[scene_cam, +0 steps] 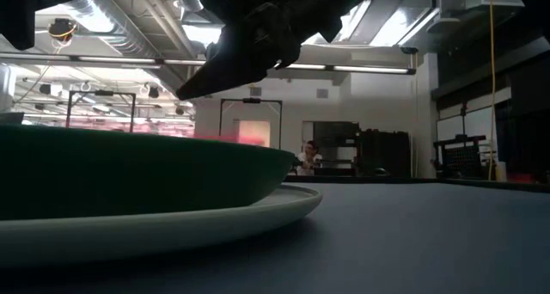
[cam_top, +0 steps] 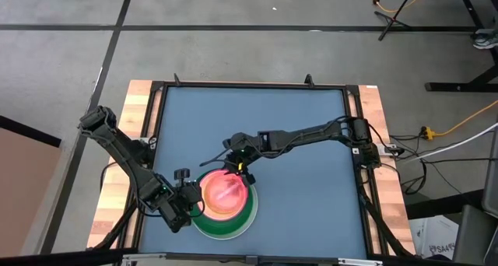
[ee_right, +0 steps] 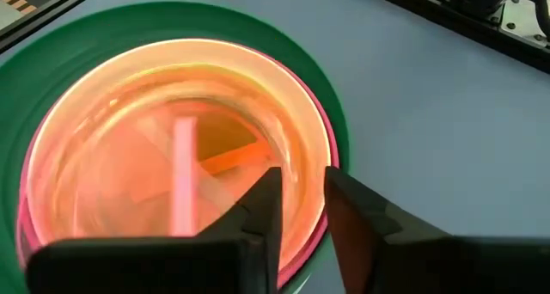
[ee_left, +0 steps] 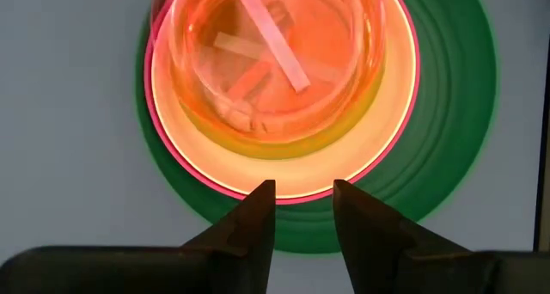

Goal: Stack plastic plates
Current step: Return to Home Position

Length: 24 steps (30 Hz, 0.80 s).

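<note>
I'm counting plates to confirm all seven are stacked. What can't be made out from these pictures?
- Wrist views: the small translucent plates glow through each other; their number is unclear.
- Low view: the green plate hides most of what's stacked inside it; the left edge cuts it and the white plate.
- High view: the left gripper and right gripper overlap the green plate's rim; layers too small to separate.

1 stack (cam_top: 226, 197) counted | 1 white plate (scene_cam: 215, 225) | 1 dark green plate (ee_left: 455, 113) | 1 pink plate (ee_left: 302, 196) | 1 cream plate (ee_left: 258, 167) | small translucent plates (ee_left: 266, 70): count unclear
</note>
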Available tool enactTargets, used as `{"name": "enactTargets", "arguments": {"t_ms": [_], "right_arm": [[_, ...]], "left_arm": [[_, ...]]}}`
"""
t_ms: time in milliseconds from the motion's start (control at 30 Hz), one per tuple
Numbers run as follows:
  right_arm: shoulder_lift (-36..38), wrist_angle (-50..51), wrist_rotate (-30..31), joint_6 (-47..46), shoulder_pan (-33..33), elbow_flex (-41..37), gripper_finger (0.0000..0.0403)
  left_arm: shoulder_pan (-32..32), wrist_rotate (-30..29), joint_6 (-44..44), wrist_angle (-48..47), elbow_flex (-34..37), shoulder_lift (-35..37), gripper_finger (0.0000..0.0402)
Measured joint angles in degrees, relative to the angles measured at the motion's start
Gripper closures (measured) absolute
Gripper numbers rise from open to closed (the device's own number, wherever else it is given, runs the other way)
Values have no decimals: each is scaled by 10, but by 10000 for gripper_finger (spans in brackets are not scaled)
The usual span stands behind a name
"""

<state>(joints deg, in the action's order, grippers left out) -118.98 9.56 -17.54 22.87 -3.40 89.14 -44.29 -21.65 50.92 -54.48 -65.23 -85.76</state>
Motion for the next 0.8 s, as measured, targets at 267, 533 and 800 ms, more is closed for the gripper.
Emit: {"name": "enactTargets", "arguments": {"t_ms": [267,533,800], "right_arm": [[0,0,0,0,0,0,302],[0,13,0,3,1,0,302],[10,24,1,47,9,0,320]], "left_arm": [[0,-4,0,0,0,0,290],[1,-65,-1,1,0,0,290],[39,-151,-76,32,0,0,290]]}}
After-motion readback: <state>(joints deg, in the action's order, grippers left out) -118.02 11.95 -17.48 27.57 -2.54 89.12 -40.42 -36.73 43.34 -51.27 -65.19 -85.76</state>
